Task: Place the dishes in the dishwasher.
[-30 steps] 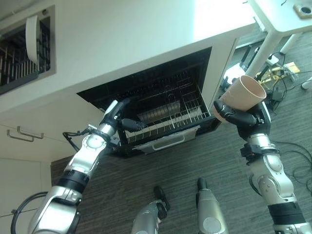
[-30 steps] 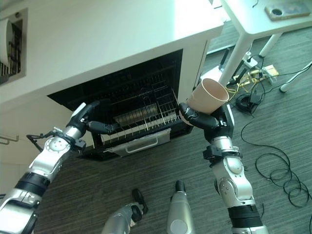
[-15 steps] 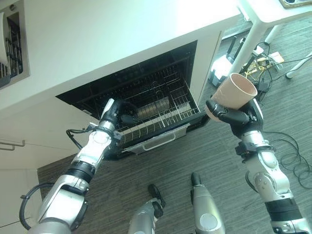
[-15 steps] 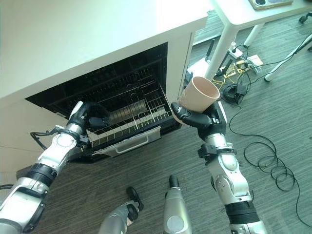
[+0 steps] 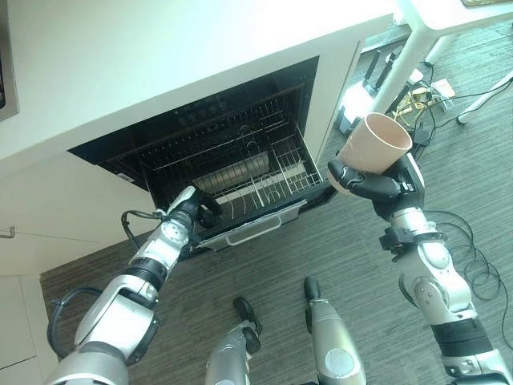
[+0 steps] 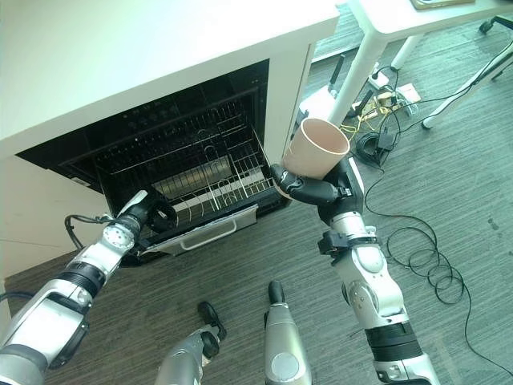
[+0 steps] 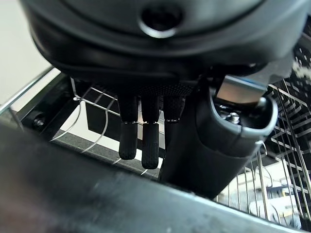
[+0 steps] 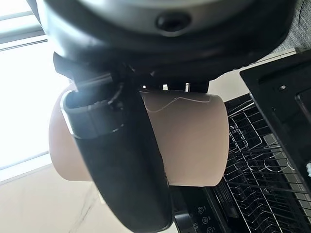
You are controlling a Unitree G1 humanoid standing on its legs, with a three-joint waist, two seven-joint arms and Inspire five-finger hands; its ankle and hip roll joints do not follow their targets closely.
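A tan cup (image 5: 377, 144) stands upright in my right hand (image 5: 377, 186), which is shut on it to the right of the open dishwasher (image 5: 224, 136). In the right wrist view the thumb (image 8: 121, 160) lies across the cup (image 8: 194, 141). The wire rack (image 5: 256, 180) sticks out of the dark opening, with a pale handle bar (image 5: 252, 233) along its front. My left hand (image 5: 192, 210) sits at the rack's front left corner. In the left wrist view its fingers (image 7: 141, 141) hook down over the rack's dark front rim.
A white counter (image 5: 160, 56) runs above the dishwasher, with white cabinet fronts (image 5: 48, 208) to the left. A white table leg (image 5: 409, 60) stands at the right. Cables (image 5: 473, 249) loop on the grey carpet there.
The camera has shifted. My left hand has come down to the rack's front edge, and the rack stands about where it was. The right hand keeps the cup beside the opening.
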